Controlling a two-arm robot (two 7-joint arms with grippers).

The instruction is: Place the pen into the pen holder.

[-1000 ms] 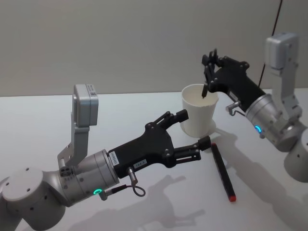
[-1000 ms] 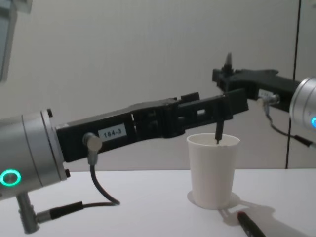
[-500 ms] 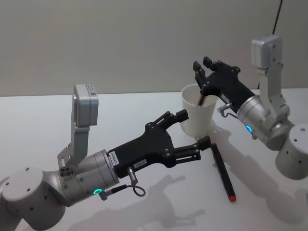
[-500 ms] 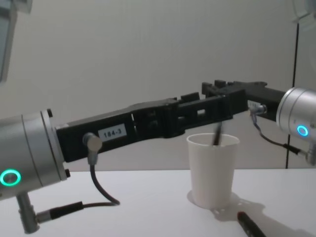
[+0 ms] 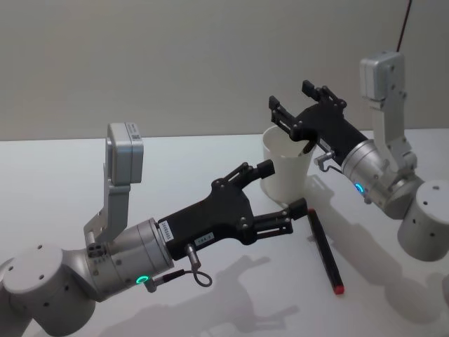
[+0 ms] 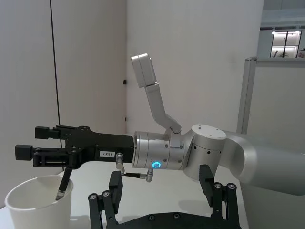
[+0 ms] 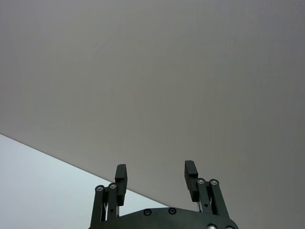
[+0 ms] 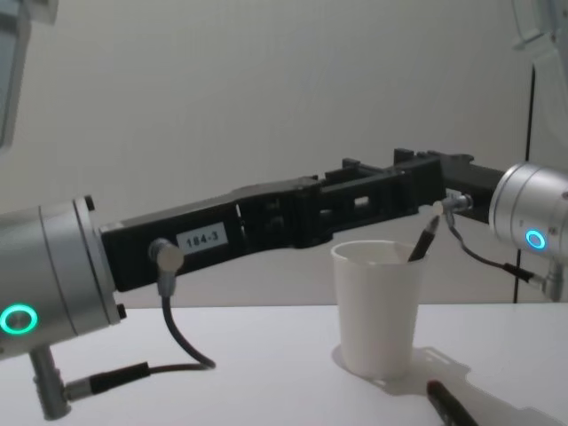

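The pen holder, a white paper cup [image 5: 284,168], stands on the table. A dark pen [image 5: 307,149] sits inside it and leans against the rim; it shows as the pen [image 8: 419,243] in the cup [image 8: 377,306], and again as the pen [image 6: 63,183] in the cup [image 6: 33,205]. My right gripper [image 5: 288,97] hovers just above the cup's mouth, open and empty, as the right wrist view confirms [image 7: 156,172]. My left gripper [image 5: 282,188] is open in front of the cup with nothing between its fingers.
A second pen [image 5: 325,251], black with a red tip, lies on the white table [image 5: 210,151] just right of my left gripper's lower finger, also low in the chest view [image 8: 448,404]. A plain grey wall [image 5: 175,63] stands behind.
The right gripper opened and let go of the pen, which dropped into the cup and now leans on its rim. The right arm swung left and lower over the cup. The left arm stayed still.
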